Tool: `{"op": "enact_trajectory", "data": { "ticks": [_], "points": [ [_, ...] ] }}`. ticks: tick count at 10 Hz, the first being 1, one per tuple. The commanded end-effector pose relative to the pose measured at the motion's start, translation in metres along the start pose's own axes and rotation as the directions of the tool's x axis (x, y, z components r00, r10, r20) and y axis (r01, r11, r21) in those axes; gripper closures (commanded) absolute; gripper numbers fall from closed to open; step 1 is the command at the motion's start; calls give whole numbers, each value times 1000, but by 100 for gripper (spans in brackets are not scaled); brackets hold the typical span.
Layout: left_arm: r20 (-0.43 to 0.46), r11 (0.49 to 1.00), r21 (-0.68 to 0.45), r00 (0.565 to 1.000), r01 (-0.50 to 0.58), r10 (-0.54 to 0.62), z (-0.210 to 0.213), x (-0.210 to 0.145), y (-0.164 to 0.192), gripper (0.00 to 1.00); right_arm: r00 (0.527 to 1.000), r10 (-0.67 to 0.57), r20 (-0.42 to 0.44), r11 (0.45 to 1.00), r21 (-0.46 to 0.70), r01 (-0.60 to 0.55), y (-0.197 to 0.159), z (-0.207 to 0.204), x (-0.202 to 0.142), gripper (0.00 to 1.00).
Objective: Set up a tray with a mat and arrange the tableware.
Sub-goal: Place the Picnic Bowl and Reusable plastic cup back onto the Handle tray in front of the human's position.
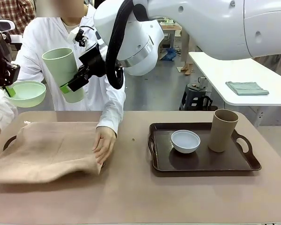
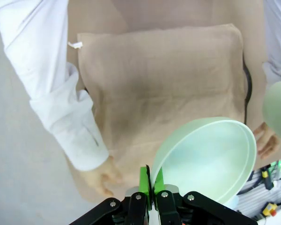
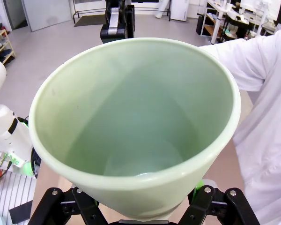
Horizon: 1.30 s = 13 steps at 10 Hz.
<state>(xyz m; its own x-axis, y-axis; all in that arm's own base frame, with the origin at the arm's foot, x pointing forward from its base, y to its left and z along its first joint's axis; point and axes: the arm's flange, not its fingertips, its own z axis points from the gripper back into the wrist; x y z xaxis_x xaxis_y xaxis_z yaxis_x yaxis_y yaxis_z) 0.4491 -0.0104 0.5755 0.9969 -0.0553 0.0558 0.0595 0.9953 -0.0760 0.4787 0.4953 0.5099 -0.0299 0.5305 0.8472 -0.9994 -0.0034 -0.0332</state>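
My left gripper [image 1: 9, 90] hangs at the far left, shut on the rim of the mint green bowl [image 1: 25, 93], held above the mat. In the left wrist view its green pads [image 2: 145, 182] pinch the bowl's edge [image 2: 210, 157]. My right gripper [image 1: 70, 86] reaches across the middle, shut on the pale green cup [image 1: 61, 65], which is tilted in the air; the cup's mouth [image 3: 136, 117] faces the wrist camera. A person's hands [image 1: 104, 144] smooth a tan mat [image 1: 51, 150] over a dark tray [image 1: 9, 140]. A second dark tray [image 1: 206, 166] holds the pale bluish-white bowl [image 1: 185, 140] and the tan-brown cup [image 1: 222, 130].
The brown table [image 1: 140, 197] is bare along its front. Behind, at the right, a white table [image 1: 215, 65] carries a folded grey-green cloth [image 1: 247, 87], with a stool [image 1: 196, 96] beside it. The person's white sleeves [image 2: 61, 93] lie close under both grippers.
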Motion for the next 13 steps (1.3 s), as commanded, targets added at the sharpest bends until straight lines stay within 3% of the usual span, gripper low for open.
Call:
{"op": "enact_trajectory", "data": {
  "ticks": [1, 13],
  "points": [
    [1, 1000, -4, 1000, 7, -6, 0, -1, 0, 100, 1000, 6, -7, 1000, -7, -6, 1, 2, 1, 77],
    [1, 1000, -4, 1000, 7, -6, 0, -1, 0, 100, 1000, 6, -7, 1000, -7, -6, 1, 2, 1, 77]
  ]
}}
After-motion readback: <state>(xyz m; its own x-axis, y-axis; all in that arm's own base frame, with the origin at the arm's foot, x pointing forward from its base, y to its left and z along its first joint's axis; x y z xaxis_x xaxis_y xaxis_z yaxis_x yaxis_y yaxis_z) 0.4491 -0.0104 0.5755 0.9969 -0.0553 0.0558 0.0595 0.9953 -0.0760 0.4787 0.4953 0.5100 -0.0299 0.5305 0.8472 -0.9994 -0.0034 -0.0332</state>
